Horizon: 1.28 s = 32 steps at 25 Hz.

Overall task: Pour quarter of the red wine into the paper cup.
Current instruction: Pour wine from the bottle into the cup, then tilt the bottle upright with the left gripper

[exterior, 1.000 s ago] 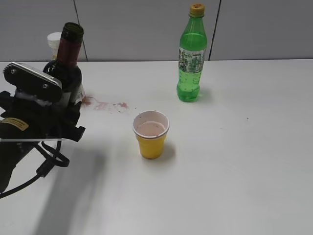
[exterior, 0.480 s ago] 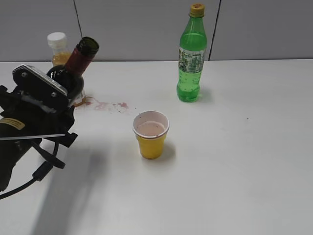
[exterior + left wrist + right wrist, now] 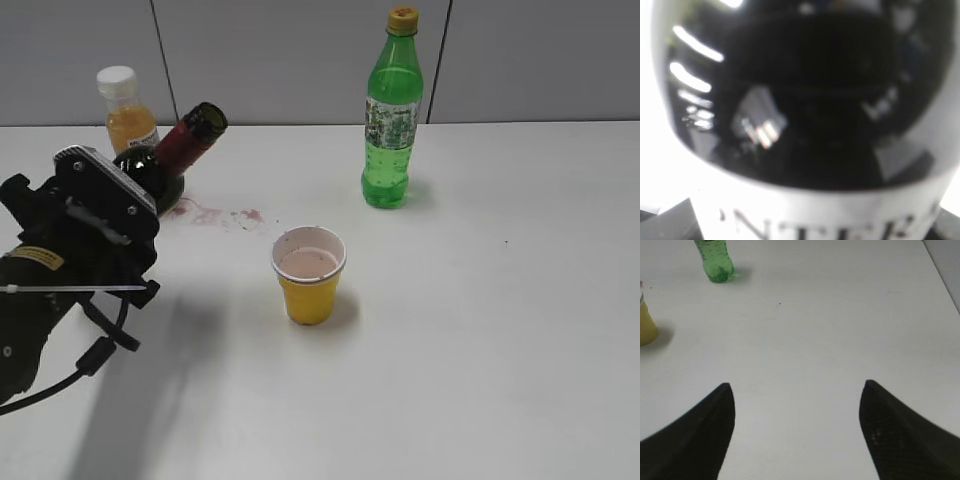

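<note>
So the table (image 3: 480, 330) has the paper cup (image 3: 309, 273) sitting about mid-table, a bit toward the front. Behind it and off to the right stands the soda bottle (image 3: 392, 115), upright, well apart from the cup. Far left, the red wine (image 3: 172, 158) bottle is tilted, neck pointing up and right toward the middle. The left arm (image 3: 70, 255) sits in front of the bottle's body. The juice bottle (image 3: 127, 112) stands just behind the wine. A spill (image 3: 222, 215) lies on the table between the wine and cup.

White table (image 3: 500, 330), grey panelled wall (image 3: 290, 60)
</note>
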Each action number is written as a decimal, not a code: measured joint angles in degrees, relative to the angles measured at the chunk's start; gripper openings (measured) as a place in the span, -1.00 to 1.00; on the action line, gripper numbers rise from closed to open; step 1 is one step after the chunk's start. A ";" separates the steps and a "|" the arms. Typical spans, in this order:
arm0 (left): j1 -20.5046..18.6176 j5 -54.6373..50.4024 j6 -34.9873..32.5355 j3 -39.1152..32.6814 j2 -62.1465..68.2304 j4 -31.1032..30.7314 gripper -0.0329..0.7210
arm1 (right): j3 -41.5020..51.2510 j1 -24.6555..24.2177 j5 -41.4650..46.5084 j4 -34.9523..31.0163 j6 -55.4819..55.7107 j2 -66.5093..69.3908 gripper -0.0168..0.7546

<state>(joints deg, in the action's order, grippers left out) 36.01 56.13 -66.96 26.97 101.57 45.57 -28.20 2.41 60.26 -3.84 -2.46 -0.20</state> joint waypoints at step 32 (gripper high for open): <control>4.37 8.08 -34.58 5.57 8.82 6.93 0.49 | 0.00 0.00 0.00 -0.02 -0.06 0.00 0.56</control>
<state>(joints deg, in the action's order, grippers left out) 40.37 64.22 -101.54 32.54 110.40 52.50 -28.20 2.41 60.26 -3.86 -2.52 -0.20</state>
